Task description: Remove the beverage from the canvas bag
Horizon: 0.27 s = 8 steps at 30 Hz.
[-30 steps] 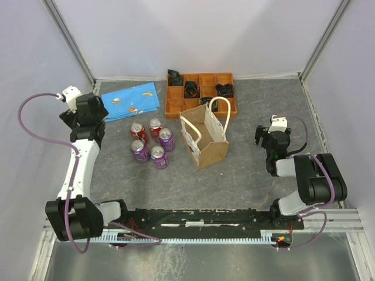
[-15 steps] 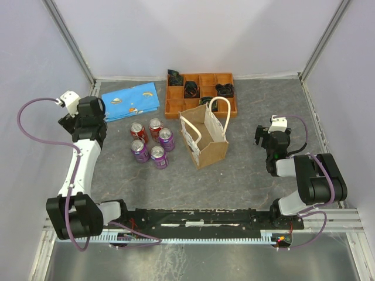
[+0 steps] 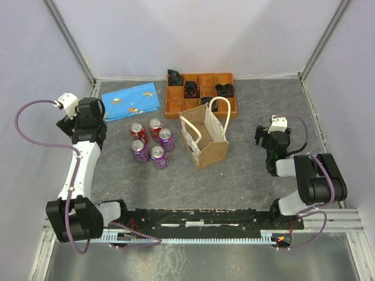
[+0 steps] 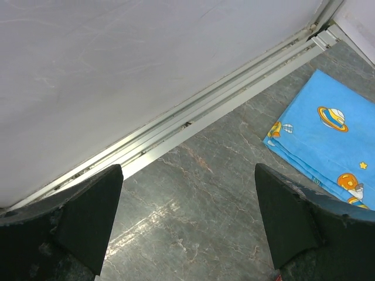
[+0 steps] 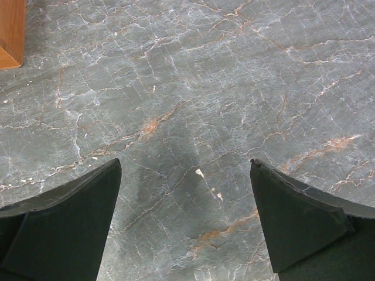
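Observation:
The tan-brown canvas bag (image 3: 204, 139) with white loop handles stands upright in the middle of the table, its open top facing up. Its inside is partly visible. Several beverage cans (image 3: 151, 143), red and purple, stand in a cluster left of the bag. My left gripper (image 3: 81, 115) is far left near the wall, open and empty (image 4: 187, 219), over bare table. My right gripper (image 3: 270, 140) is right of the bag, open and empty (image 5: 184, 213), over bare table.
An orange compartment tray (image 3: 200, 93) with black items sits behind the bag; its corner shows in the right wrist view (image 5: 10, 32). A blue patterned cloth (image 3: 130, 100) lies at the back left, also in the left wrist view (image 4: 328, 137). White walls enclose the table.
The left arm has drawn back slightly toward the left wall. The right arm, the bag and the cans have not moved.

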### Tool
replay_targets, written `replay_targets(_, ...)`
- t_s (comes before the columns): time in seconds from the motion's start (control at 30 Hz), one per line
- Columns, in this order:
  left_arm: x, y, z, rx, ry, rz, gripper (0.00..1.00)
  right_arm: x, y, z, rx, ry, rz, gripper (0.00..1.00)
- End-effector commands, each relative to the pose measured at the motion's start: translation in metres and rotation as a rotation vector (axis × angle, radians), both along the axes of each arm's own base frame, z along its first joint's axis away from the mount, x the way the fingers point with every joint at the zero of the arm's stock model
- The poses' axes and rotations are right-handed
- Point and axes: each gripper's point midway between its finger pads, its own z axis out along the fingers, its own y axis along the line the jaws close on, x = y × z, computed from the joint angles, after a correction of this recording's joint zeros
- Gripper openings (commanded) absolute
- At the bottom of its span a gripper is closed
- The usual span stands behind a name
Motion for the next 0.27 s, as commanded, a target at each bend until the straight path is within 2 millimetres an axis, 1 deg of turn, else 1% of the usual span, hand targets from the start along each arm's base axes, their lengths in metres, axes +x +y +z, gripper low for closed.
replay_targets(0.0, -0.0062, 0.0045, 0.0141, 0.000, -0.079, 0.058, 0.99, 0.0125, -0.0007, 0.0204, 0.000, -0.068, -0.001, 0.99)
replay_targets(0.23, -0.0044, 0.0022, 0.0121, -0.005, -0.082, 0.039, 0.99, 0.0125, -0.0006, 0.0204, 0.000, -0.068, 0.000, 0.99)
